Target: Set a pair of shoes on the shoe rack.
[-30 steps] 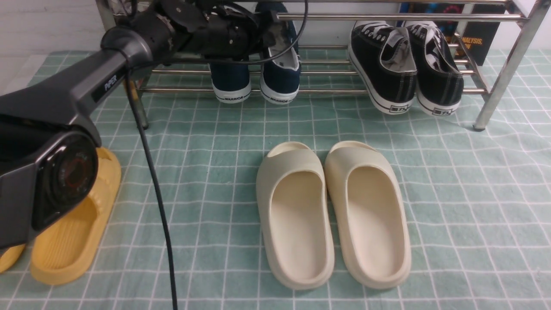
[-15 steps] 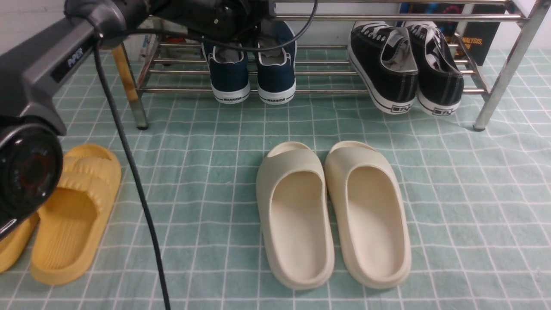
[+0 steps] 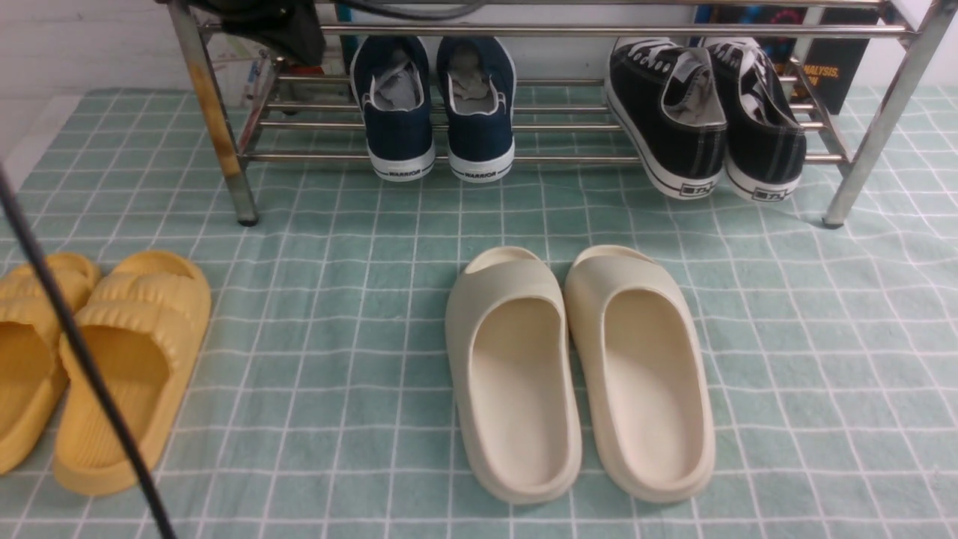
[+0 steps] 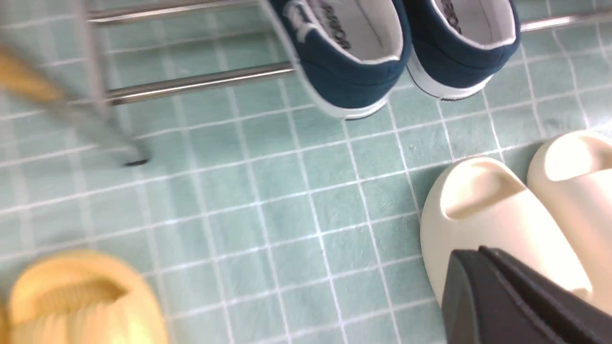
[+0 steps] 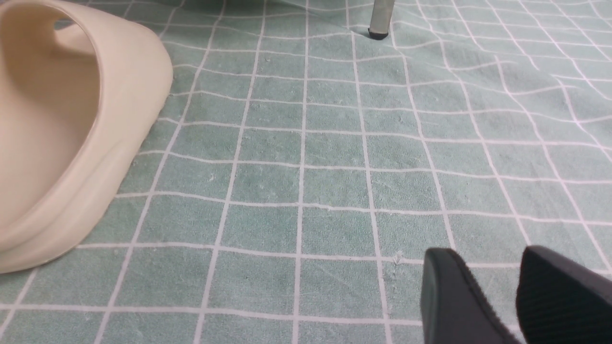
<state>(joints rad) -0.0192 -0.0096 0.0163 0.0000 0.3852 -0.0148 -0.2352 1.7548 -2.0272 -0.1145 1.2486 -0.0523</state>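
Left arm has withdrawn from the shoe rack; left pincer closed, empty. Navy sneakers sit on the lower bars. Right pincer open. Placement looks done; next, retract.

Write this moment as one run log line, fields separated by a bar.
navy shoes: side by side on shoe rack | left gripper: shut, empty | right gripper: open, empty

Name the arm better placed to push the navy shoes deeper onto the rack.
Probably left: the left gripper, shut, faces the navy shoes on the rack; the right gripper hovers over cloth by a cream slide.
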